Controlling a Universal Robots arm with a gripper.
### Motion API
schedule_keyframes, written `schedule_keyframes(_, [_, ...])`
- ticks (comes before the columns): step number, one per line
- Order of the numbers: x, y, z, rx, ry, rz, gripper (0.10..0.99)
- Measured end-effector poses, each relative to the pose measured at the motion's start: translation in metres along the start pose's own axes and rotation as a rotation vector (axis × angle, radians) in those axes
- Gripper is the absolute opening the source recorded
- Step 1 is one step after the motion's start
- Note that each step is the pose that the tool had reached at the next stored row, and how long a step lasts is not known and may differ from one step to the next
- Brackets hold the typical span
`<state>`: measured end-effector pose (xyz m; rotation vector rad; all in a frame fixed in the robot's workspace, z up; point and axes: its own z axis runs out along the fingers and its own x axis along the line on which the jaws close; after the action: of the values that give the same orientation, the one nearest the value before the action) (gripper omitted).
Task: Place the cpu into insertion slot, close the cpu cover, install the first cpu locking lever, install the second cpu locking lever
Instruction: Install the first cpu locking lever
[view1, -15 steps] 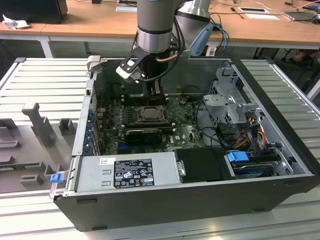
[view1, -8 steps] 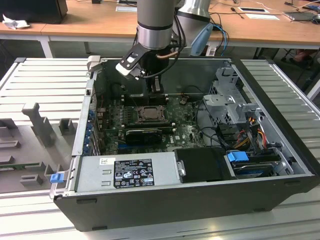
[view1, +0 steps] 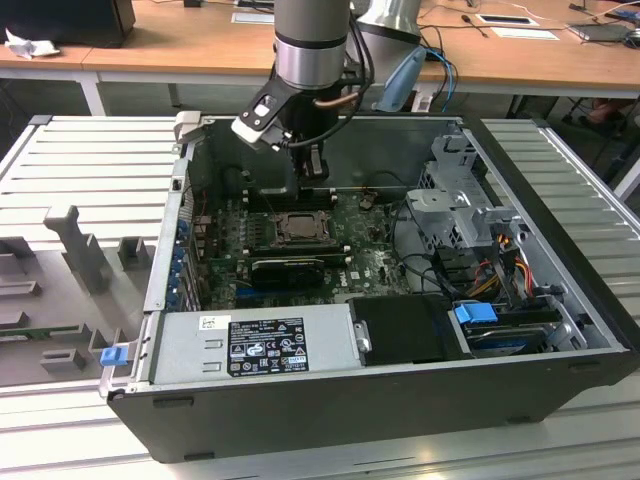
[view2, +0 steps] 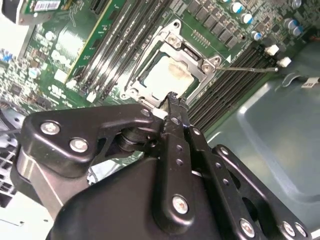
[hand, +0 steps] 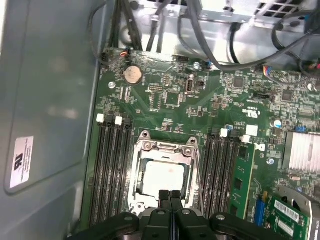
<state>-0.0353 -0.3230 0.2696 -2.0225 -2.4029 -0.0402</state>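
End effector (hand: 170, 195) at edge of cpu (hand: 162, 175)

I log, on the pale ribbed metal bench (view1: 90, 160), an open black computer case (view1: 400, 400) holding a green motherboard (view1: 375, 265), a grey metal power supply box (view1: 190, 345) with a black label (view1: 268, 345), long black memory slots (hand: 112, 170), a round silver coin battery (hand: 133, 74) and a finned silver heatsink (hand: 301, 150).

Silver-grey arm (view1: 312, 30) with black band; matte black hand (view2: 172, 100) studded with silver screws
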Motion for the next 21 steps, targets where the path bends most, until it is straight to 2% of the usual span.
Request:
schedule_keyframes(6, [0.0000,0.0000,0.0002,0.002,0.0017,-0.115,0.106])
schedule_keyframes(14, [0.0000,0.0000,0.0010,0.003,0.0031,-0.187,0.106])
schedule_keyframes(21, [0.0000,0.0000,0.0010,0.005,0.0048,-0.273,0.106])
